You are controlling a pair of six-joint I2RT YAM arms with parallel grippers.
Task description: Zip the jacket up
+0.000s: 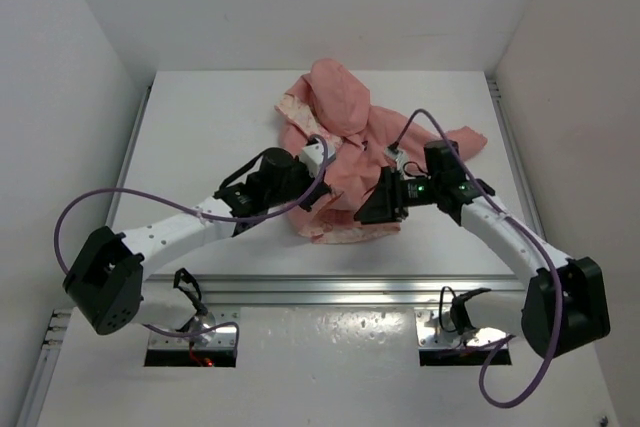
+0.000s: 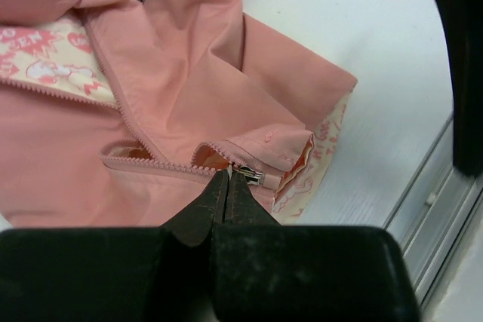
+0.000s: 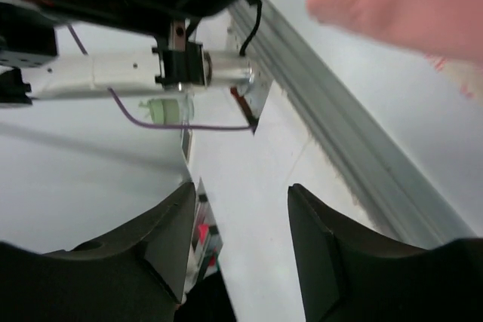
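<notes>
Lying crumpled, jacket (image 1: 350,152) long axis near-far, hood (image 1: 335,97) pointing far.

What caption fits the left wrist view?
Left gripper pinching the zipper pull near the bottom hem of the jacket.

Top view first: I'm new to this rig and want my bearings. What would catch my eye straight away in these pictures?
A crumpled pink jacket lies in the middle of the white table. At its near bottom corner the left pincer is shut on the zipper slider, and the zip above it is undone, showing printed lining. The right pincer is open and holds nothing.
</notes>
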